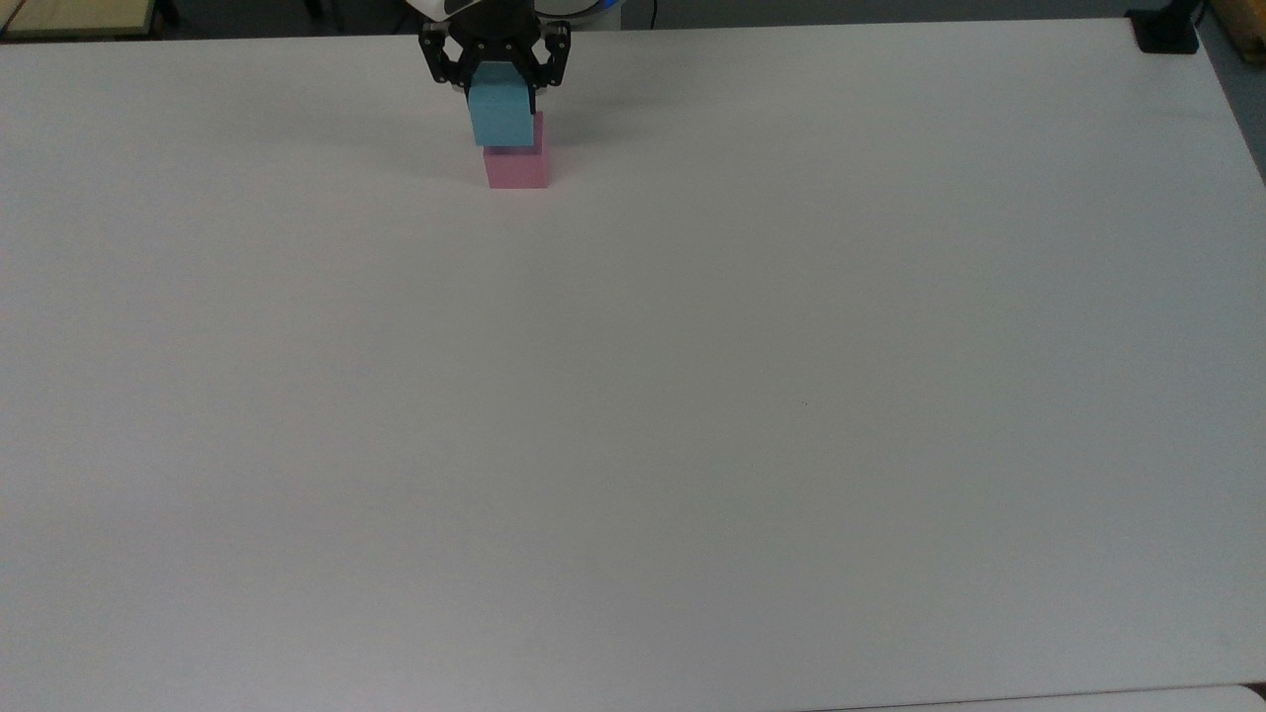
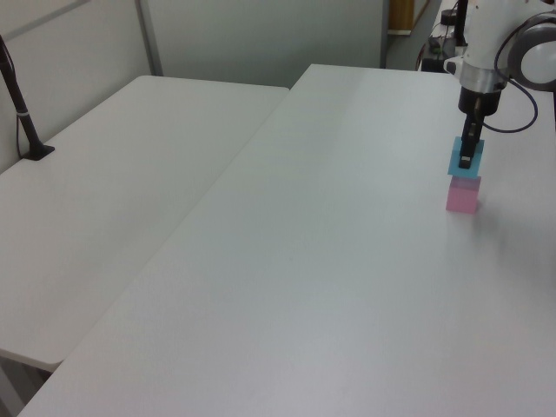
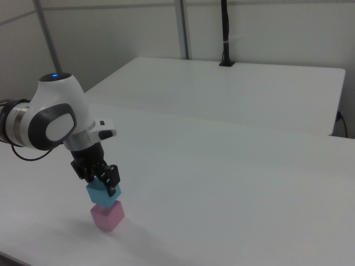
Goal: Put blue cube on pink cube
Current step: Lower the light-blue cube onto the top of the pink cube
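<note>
Black two-finger claw (image 1: 497, 91) clamped on the small matte sky-blue cube (image 1: 499, 117), one finger on either side. Directly beneath the claw, small matte pale pink cube (image 1: 517, 169) resting on the plain white desk (image 1: 692, 396). Blue cube (image 3: 103, 192) just above the pink cube (image 3: 107, 215), shifted slightly toward the top view's left; whether touching, cannot tell.

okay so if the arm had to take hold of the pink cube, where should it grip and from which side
Grip the pink cube by two opposite flat side faces, coming in level from the side. Its top is probably blocked: the blue cube, held in the gripper, sits just above it.
</note>
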Controlling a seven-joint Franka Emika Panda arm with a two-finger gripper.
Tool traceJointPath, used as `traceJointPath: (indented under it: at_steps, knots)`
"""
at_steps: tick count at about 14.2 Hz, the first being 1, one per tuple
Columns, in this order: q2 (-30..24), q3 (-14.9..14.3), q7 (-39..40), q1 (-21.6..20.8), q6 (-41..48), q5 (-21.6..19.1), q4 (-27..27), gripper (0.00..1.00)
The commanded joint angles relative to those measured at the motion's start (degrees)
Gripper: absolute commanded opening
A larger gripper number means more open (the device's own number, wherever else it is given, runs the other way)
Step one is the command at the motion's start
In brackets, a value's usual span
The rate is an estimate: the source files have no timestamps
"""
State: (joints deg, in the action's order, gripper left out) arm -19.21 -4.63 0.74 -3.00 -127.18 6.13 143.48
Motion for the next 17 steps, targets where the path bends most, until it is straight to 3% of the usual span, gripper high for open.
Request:
traceJointPath:
  at_steps: [1,3,11,17]
  knots:
    - [1.5,-0.1,-3.9,-0.3,-1.5,3.5,0.9,0.32]
    - [1.8,-0.1,-4.3,-0.3,-1.3,3.6,0.9,0.36]
    - [1.6,0.0,-6.3,-1.0,1.0,3.5,0.8,0.36]
    - [1.6,0.0,-7.4,-1.9,1.1,3.5,0.8,0.52]
